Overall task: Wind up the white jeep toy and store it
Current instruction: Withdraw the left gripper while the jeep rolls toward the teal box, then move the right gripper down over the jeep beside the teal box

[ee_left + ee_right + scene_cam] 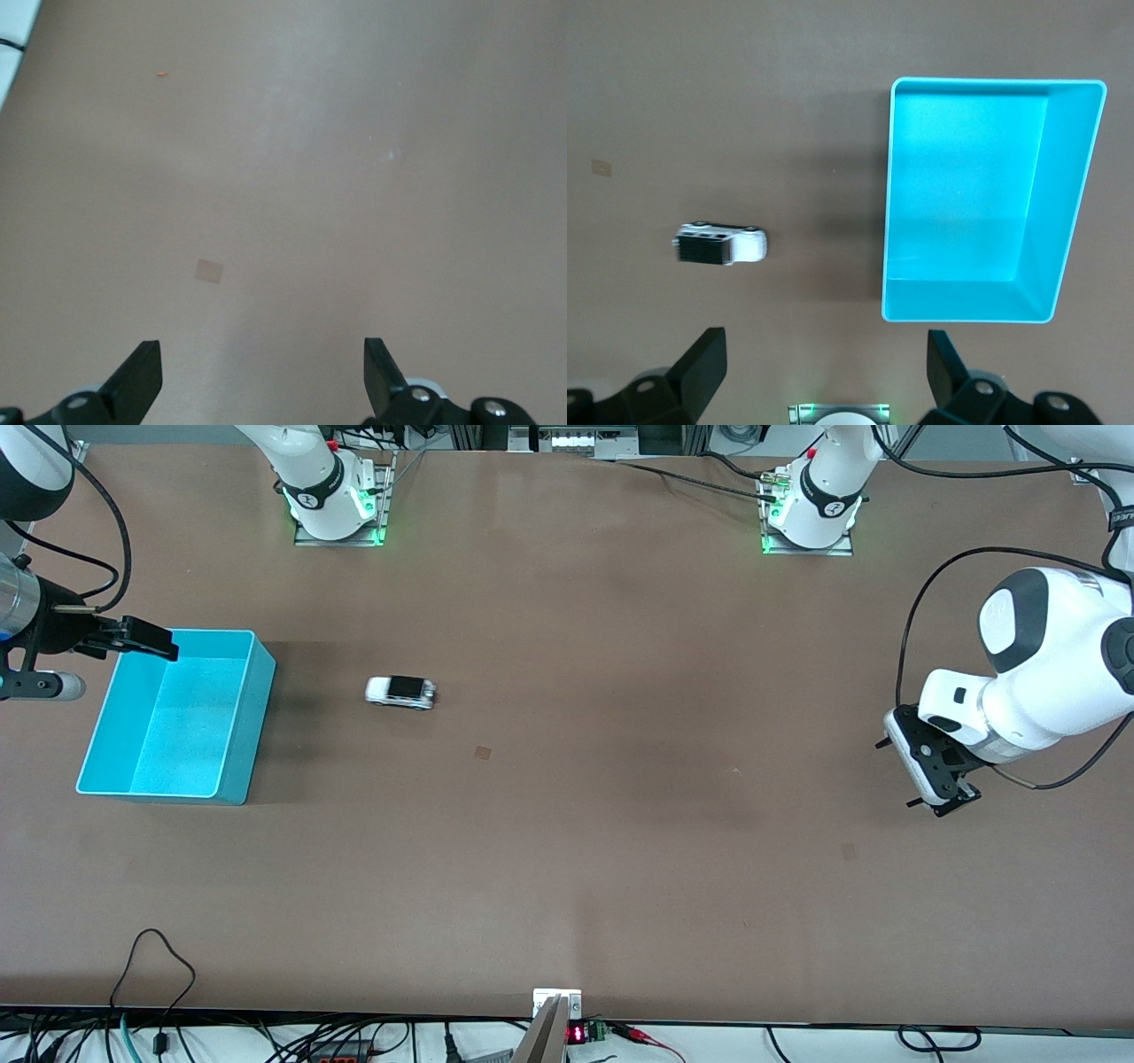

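A wide brown table filled the front view, seen from above, with both robot bases along its top edge.

At the right arm's end of the table, the right gripper (146, 638) hung over the rim of an open-topped, rectangular teal plastic bin (257, 717). Its black jaws were spread wide and held nothing, as the right wrist view confirmed (824, 367). The bin (1067, 204) looked empty inside.

Just beside the bin, toward the table's middle, sat the white jeep toy (400, 692), a tiny boxy white plastic car with a black roof, resting on its wheels. It was apart from the bin wall and touched nothing else. Its long axis ran along the table's length, from one arm's end toward the other. In the right wrist view the toy (719, 245) lay off to one side of the open jaws rather than between them, so the right gripper would likely have needed to move away from the bin and come down over it. The right arm appeared much the nearer of the two.

At the left arm's end of the table, the left gripper (935, 779) was moving over bare tabletop, well apart from the toy. Its jaws were also spread and empty (263, 376).

Neither winding nor storing appeared to have begun. No brand or writing could be read on the toy or bin.
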Action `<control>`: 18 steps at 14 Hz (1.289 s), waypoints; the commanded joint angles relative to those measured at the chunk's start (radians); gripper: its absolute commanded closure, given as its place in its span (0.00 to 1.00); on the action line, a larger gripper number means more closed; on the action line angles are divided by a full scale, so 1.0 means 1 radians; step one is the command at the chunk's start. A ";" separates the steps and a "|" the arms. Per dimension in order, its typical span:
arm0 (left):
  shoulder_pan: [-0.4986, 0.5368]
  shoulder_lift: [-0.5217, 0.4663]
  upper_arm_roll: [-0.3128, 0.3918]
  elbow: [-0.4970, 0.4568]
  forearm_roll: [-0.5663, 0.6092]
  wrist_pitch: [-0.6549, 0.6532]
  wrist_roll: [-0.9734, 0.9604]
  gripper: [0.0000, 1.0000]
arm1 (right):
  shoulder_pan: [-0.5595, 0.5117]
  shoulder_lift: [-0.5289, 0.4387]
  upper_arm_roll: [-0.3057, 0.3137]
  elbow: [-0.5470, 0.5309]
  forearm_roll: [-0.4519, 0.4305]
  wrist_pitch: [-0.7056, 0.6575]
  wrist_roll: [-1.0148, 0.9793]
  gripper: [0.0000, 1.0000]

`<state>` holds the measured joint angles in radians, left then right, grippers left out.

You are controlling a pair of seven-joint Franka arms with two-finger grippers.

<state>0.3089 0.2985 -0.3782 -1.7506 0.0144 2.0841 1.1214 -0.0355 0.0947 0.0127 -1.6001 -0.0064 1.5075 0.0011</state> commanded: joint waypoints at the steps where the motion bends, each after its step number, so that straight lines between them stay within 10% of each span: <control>1: -0.025 0.007 0.016 0.042 -0.019 -0.036 -0.107 0.00 | -0.004 -0.004 0.003 -0.006 0.011 -0.021 -0.015 0.00; 13: -0.042 -0.021 0.024 0.147 -0.011 -0.134 -0.812 0.00 | 0.009 0.050 0.009 -0.026 0.013 -0.072 0.014 0.00; 18: -0.115 -0.039 0.163 0.245 -0.013 -0.263 -0.986 0.00 | 0.086 0.019 0.009 -0.124 0.011 0.014 0.305 0.00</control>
<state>0.2515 0.2742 -0.2924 -1.5525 0.0144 1.8858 0.1871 0.0196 0.1576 0.0224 -1.6498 -0.0036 1.4750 0.2048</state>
